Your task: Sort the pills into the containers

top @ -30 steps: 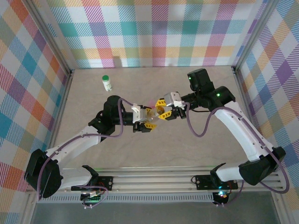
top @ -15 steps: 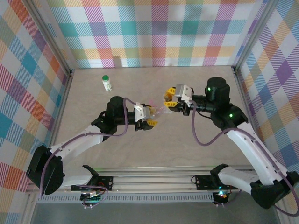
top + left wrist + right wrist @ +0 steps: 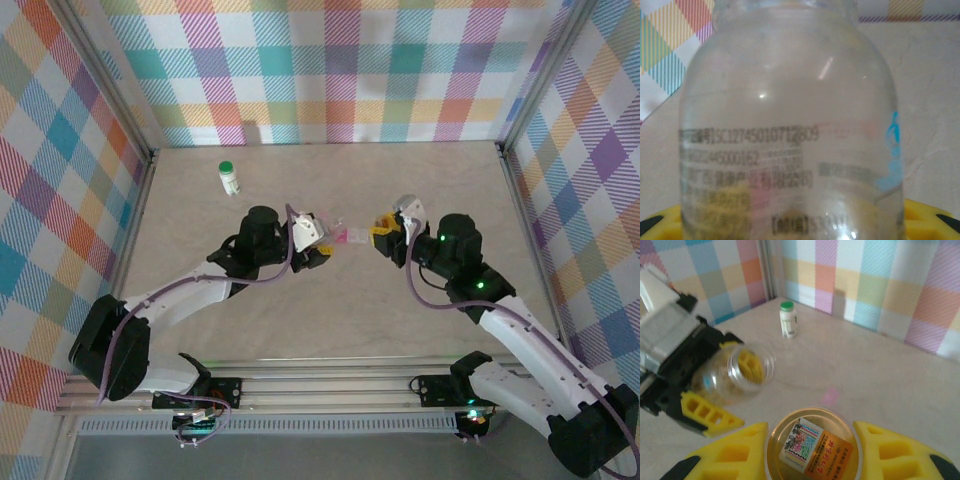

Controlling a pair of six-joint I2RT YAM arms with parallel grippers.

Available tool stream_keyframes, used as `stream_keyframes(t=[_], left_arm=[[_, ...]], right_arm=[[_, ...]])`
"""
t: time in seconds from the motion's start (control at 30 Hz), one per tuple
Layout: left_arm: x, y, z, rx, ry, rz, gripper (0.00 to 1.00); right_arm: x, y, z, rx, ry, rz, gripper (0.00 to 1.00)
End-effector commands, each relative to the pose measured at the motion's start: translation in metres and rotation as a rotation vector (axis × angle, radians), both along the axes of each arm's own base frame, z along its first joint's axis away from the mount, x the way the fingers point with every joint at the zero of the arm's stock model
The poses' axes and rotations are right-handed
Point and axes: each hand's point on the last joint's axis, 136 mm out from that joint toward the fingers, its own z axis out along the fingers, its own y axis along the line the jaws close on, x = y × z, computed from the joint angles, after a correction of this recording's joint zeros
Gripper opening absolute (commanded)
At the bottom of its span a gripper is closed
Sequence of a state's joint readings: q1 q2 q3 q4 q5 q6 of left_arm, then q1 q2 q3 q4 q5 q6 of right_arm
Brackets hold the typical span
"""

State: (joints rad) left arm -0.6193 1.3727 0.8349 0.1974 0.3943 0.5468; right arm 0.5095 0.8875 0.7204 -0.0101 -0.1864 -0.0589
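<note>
1. Between the yellow fingers (image 3: pixel 932 220) of my left pincer (image 3: pixel 322 248) sits the clear bottle (image 3: pixel 790 125), pinched and tipped on its side, its open mouth toward my right arm.
2. My right pincer (image 3: pixel 385 232) clamps a round gold lid (image 3: pixel 812 446) bearing a printed label.
3. On the table (image 3: pixel 330 320), between both pincers, lies the pink pill box (image 3: pixel 352 234).
4. The white bottle with green cap (image 3: pixel 230 178) stands upright, well apart, toward the back-left corner.

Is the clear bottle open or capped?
Open. The clear bottle shows a bare mouth; the right fingers hold a gold lid apart.
</note>
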Motion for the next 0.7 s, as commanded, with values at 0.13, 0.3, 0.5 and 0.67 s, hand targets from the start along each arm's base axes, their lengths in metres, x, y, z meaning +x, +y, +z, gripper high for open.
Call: stream_keyframes(t=[0.13, 0.3, 0.5, 0.67], left_arm=[[0.032, 0.007, -0.033, 0.152, 0.025, 0.069, 0.0], [0.048, 0.017, -0.057, 0.244, 0.078, 0.081, 0.0], [0.063, 0.036, -0.081, 0.347, 0.139, 0.099, 0.0], [0.076, 0.051, -0.1, 0.45, 0.176, 0.111, 0.0]], right_arm=[[0.017, -0.021, -0.034, 0.061, -0.011, -0.17, 0.0], [0.02, -0.022, -0.042, 0.074, 0.015, -0.193, 0.0], [0.025, -0.024, -0.056, 0.074, 0.056, -0.224, 0.0], [0.026, -0.024, -0.057, 0.082, 0.063, -0.227, 0.0]])
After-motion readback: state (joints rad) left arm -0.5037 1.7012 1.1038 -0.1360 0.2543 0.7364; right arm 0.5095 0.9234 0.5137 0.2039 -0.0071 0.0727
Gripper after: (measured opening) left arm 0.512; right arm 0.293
